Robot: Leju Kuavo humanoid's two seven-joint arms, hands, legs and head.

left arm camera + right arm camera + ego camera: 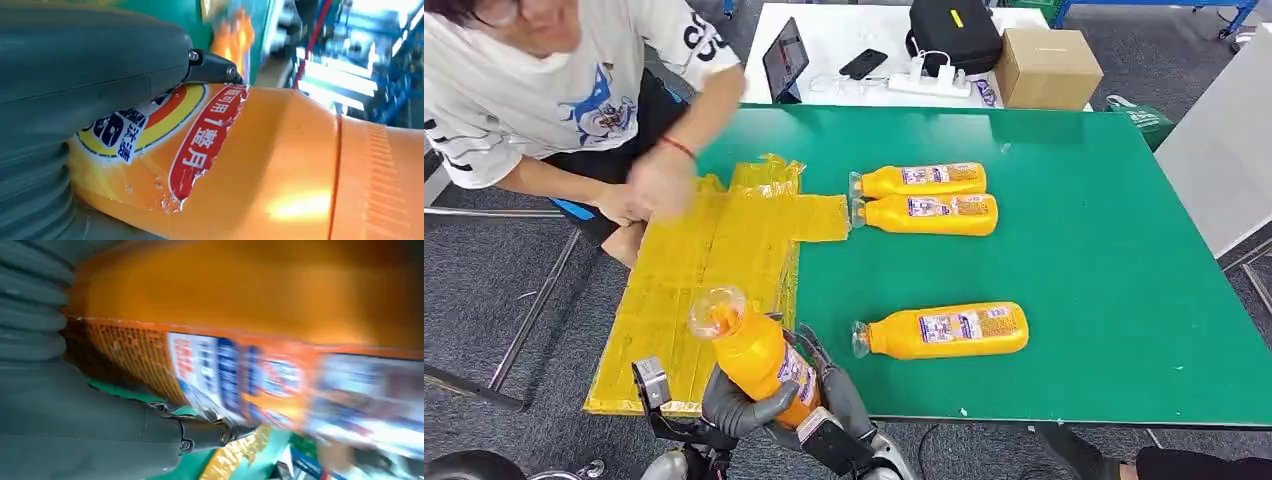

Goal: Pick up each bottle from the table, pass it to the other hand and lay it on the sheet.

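The green table [1074,280] stretches ahead of both hands, with the yellow sheet [714,270] just beyond the left hand [739,405]. A person's hand [659,185] moves by the sheet's far left edge. Three bottles [946,331] lie on the table beyond the right hand [839,395]. Both hands wrap the held bottle [759,355], tilted, cap up, at the table's near edge; its label shows by the left thumb [75,75].

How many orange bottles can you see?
4. Two lie side by side on the green table, the far bottle and the one just nearer. A third lies nearer the robot. The fourth is held up by both hands. None looks hidden.
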